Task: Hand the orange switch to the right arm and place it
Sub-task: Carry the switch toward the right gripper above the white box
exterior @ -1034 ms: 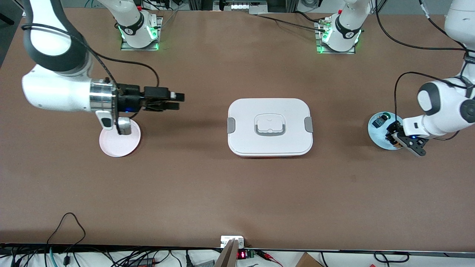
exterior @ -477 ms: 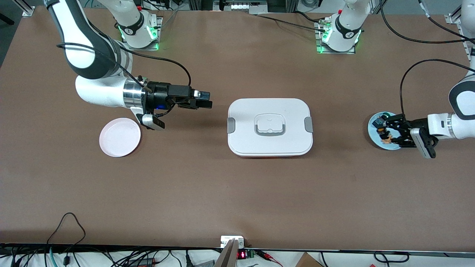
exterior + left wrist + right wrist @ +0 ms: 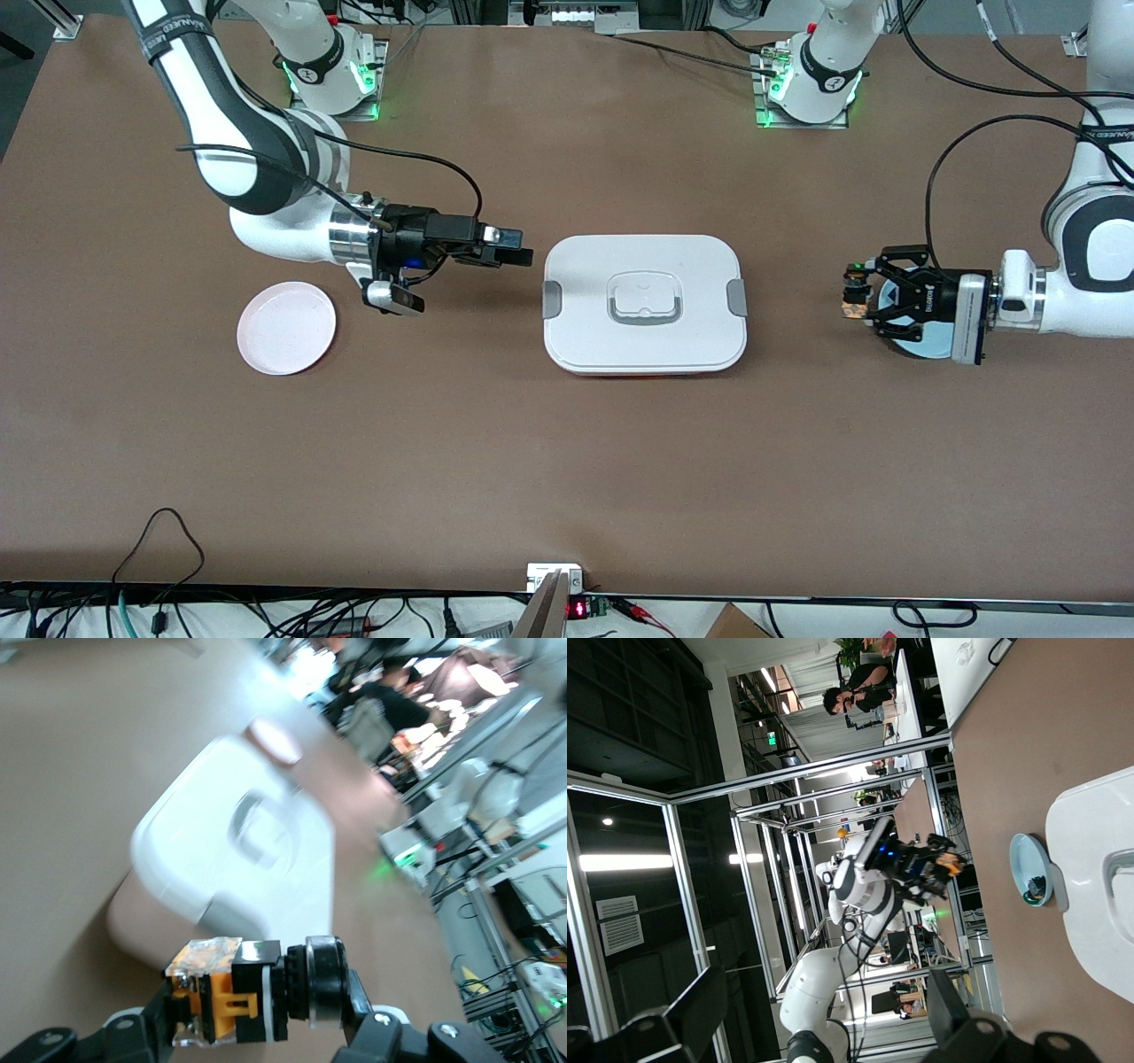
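The left end effector (image 3: 858, 297) is clamped on the orange switch (image 3: 854, 307), holding it in the air just over the inner rim of the blue plate (image 3: 921, 346) near the left arm's end of the bench. In the left wrist view the switch (image 3: 252, 992) lies lengthwise across the claw, its orange end at one side and its round black collar at the other. It points roughly toward the right arm's end of the bench.

The right end effector (image 3: 523, 248) hovers over bare bench just beside the white lidded box (image 3: 645, 304), fingers wide apart and holding nothing.

The box sits at mid-bench between the two end effectors, so the handover will likely have to happen above it. The pink plate (image 3: 286, 328), near the right arm's end of the bench, looks like the likely drop spot.
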You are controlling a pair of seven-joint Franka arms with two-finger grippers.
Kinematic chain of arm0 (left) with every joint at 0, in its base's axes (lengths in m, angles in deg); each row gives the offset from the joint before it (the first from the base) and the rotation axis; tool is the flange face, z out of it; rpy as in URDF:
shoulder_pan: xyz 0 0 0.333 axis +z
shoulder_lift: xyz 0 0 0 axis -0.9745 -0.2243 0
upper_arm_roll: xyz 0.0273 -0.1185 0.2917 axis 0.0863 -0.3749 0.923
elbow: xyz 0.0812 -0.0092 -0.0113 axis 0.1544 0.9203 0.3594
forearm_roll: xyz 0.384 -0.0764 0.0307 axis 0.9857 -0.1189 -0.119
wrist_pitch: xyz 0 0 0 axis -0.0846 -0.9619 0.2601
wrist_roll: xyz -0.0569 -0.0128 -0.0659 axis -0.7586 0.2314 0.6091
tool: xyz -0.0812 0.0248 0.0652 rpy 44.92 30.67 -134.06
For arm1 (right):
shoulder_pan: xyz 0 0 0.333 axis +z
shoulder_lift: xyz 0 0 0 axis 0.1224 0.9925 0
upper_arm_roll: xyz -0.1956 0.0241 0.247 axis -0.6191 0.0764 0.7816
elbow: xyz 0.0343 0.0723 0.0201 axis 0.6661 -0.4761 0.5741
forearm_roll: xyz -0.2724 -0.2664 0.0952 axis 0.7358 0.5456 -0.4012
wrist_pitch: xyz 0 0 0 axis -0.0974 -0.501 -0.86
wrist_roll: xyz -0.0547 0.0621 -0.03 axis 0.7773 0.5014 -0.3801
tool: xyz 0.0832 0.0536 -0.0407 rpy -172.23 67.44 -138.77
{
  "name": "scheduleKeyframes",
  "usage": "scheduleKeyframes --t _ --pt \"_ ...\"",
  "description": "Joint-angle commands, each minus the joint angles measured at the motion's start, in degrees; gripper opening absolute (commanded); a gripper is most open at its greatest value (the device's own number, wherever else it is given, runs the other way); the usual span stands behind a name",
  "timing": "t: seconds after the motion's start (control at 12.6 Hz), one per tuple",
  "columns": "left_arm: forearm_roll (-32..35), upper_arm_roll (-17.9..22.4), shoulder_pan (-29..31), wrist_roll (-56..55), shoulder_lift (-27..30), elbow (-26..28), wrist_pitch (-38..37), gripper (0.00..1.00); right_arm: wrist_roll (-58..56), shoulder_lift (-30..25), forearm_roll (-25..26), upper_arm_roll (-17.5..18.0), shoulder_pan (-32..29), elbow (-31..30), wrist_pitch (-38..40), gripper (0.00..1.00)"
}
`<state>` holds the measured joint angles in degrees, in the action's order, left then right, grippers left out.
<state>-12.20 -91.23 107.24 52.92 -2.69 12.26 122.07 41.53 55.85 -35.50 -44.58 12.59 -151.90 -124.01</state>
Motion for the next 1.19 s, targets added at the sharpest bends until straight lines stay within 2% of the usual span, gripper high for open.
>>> scheduleKeyframes --t 0.0,0.24,0.32,0.48,0.56,0.72,0.8,1.11 --pt "-5.34 -6.31 1.17 4.56 -0.44 -2.17 -2.41 0.39 -3.84 -0.30 -1.71 1.23 -0.11 -1.64 -1.05 1.00" --pt "-14.65 -12.56 0.39 5.19 -0.62 -2.17 0.21 0.39 -4.64 0.32 -2.67 1.23 1.02 -1.82 -2.18 1.00" --pt "-17.37 -15.63 0.38 5.28 -0.62 -2.17 2.92 0.38 -5.25 0.49 -5.20 1.23 2.25 -1.73 -4.10 1.00" --pt "-21.95 -22.30 0.38 10.09 -0.62 -1.64 12.31 0.35 -5.61 0.49 -6.81 2.10 4.37 -1.21 -8.85 1.00" --pt "-23.80 -24.34 0.30 12.55 -0.88 -1.29 16.36 0.35 -5.61 0.49 -8.12 2.98 4.63 -1.12 -10.70 1.00" --pt "-26.53 -25.06 -2.50 15.64 -1.05 -0.76 20.51 0.35 -5.61 0.76 -13.29 3.17 7.70 -0.07 -15.87 1.00" --pt "-26.80 -25.06 -3.39 16.35 -1.05 -0.50 21.83 0.35 -4.91 0.76 -14.19 3.60 8.58 0.98 -18.42 1.00" --pt "-26.98 -25.24 -4.62 16.44 -0.79 1.00 22.46 0.35 -0.52 0.76 -14.28 4.13 9.03 4.85 -23.18 1.00"
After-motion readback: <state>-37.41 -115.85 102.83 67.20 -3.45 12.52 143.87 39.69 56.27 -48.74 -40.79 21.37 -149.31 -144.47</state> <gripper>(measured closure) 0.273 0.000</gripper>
